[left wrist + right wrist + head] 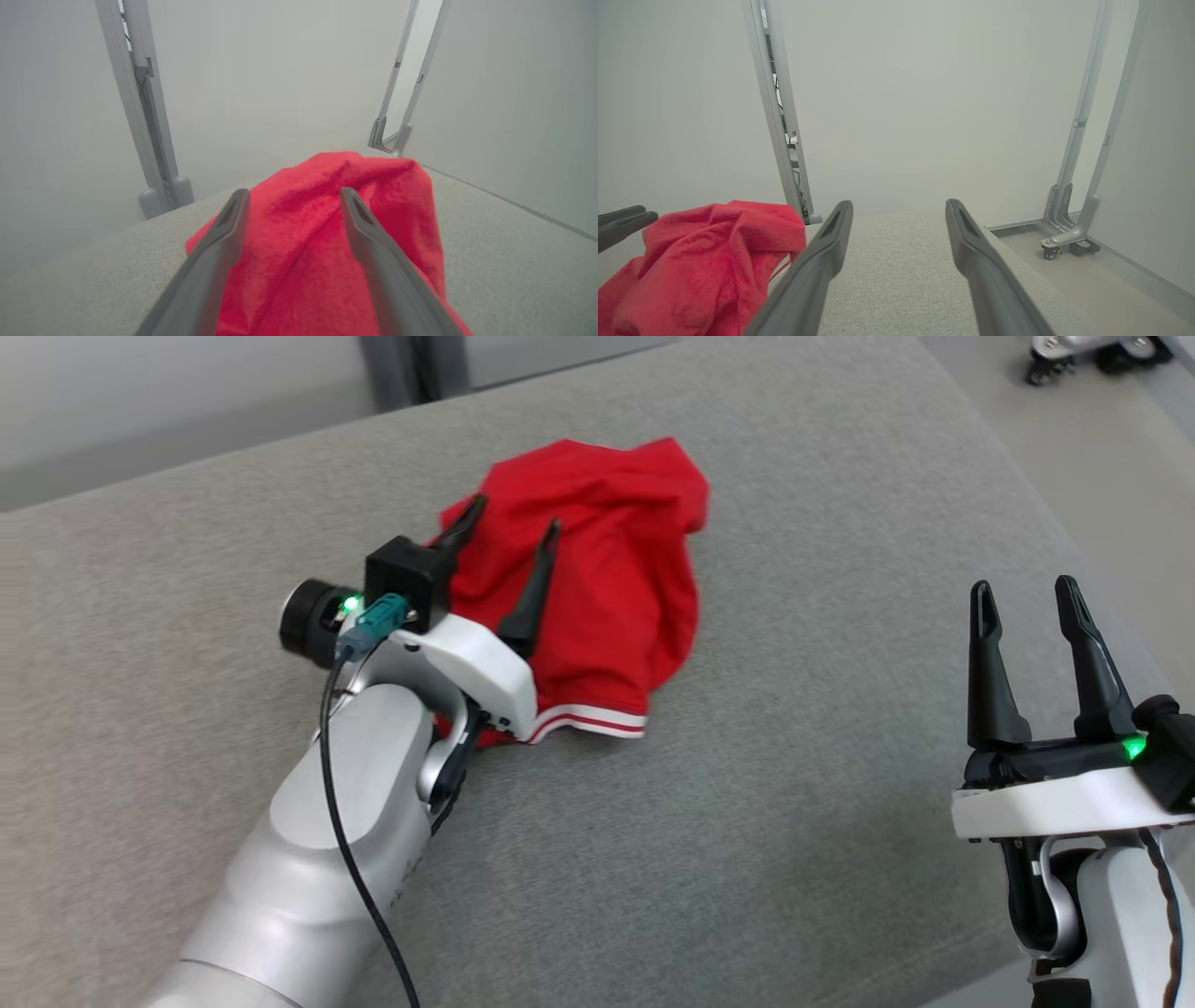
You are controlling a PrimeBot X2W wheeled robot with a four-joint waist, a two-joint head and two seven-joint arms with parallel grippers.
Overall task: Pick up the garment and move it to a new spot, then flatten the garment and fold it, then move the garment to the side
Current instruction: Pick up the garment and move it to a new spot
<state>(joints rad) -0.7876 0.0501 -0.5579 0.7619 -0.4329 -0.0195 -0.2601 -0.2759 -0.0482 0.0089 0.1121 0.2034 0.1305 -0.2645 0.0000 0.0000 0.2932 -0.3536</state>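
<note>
Head view: left gripper (516,513) spread wide over crumpled garment (616,579), holding nothing; you risk dragging a fold if it catches.

From above, the head camera looks down and forward over the grey cushion (747,803), taking in the left gripper (515,513) and right gripper (1024,583). Each wrist camera sits low, close behind its own fingers (219,252), facing the far wall (280,93). Both catch the red garment (317,233): between the left fingers, and left of the right fingers (822,261).
</note>
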